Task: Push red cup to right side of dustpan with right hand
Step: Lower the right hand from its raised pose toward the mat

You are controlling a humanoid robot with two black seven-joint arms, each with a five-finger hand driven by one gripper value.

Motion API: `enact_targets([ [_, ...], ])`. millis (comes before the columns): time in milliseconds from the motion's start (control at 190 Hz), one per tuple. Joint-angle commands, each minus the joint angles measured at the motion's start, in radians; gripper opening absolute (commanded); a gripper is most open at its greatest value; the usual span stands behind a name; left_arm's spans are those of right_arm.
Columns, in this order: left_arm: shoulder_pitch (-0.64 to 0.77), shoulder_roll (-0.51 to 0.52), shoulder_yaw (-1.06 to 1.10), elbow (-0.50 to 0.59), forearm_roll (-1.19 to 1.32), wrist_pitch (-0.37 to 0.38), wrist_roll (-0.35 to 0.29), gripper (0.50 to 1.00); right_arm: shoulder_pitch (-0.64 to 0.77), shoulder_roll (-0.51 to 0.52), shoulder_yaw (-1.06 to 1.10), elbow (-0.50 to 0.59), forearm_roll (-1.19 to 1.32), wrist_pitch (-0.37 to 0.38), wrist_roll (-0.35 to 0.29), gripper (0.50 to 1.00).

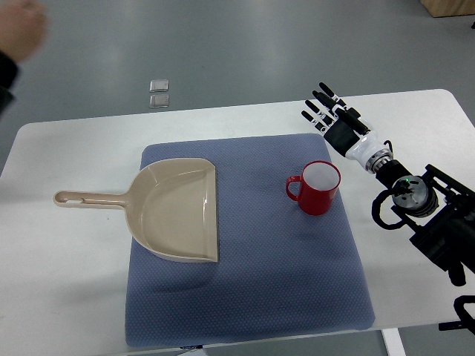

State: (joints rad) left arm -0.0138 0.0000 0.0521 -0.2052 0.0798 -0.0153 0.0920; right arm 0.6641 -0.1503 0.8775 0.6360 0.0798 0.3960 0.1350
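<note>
1. While the right hand (332, 113) hangs above the far right part of the white table (67, 252), its dark fingers (318, 104) are stretched out straight and slightly fanned, holding nothing.
2. Its arm comes in from the right edge of the picture, with black joints and cabling near the table's right side.
3. Apart from the hand, the red cup (317, 187) stands upright on the blue mat (252, 297), its pale inside showing and its handle turned to the picture's left.
4. That cup sits in the right part of the mat, nearer the robot than the hand is.
5. Left of the cup, with bare mat between them, lies the beige dustpan (178, 211), its open edge facing the cup and its handle reaching left off the mat onto the table.
6. Beyond the table's far edge, two small clear squares (159, 93) lie on the grey floor.
7. A person's hand (18, 30) and dark sleeve show blurred in the upper left corner.
</note>
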Motion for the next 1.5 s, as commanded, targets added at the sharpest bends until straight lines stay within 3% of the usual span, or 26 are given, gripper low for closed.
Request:
enact_targets([
  [0, 0.000, 0.000, 0.000, 0.000, 0.000, 0.000, 0.000, 1.000, 0.002, -0.002, -0.002, 0.001, 0.000, 0.004, 0.000, 0.936],
  [337, 0.000, 0.000, 0.000, 0.001, 0.000, 0.000, 0.000, 1.000, 0.002, -0.005, -0.008, 0.001, -0.006, 0.027, -0.003, 0.938],
  [490, 0.000, 0.000, 0.002, 0.001, 0.000, 0.000, 0.000, 1.000, 0.008, -0.028, -0.008, 0.001, -0.078, 0.093, -0.005, 0.938],
  [643, 0.000, 0.000, 0.002, 0.000, 0.000, 0.000, 0.000, 1.000, 0.008, -0.094, -0.008, 0.002, -0.238, 0.213, -0.002, 0.936],
  [770, 0.000, 0.000, 0.002, 0.000, 0.000, -0.002, 0.000, 1.000, 0.005, -0.167, -0.005, 0.005, -0.390, 0.215, 0.008, 0.936],
  [1007, 0.000, 0.000, 0.002, -0.002, 0.000, -0.002, 0.002, 1.000, -0.014, -0.324, -0.003, 0.016, -0.630, 0.215, 0.155, 0.936],
  [1239, 0.000, 0.000, 0.003, -0.002, 0.000, -0.002, 0.002, 1.000, -0.075, -0.396, -0.006, 0.053, -0.841, 0.215, 0.475, 0.936],
  [1497, 0.000, 0.000, 0.003, -0.002, 0.000, -0.002, 0.005, 1.000, -0.167, -0.370, -0.012, 0.057, -1.061, 0.215, 0.476, 0.938],
])
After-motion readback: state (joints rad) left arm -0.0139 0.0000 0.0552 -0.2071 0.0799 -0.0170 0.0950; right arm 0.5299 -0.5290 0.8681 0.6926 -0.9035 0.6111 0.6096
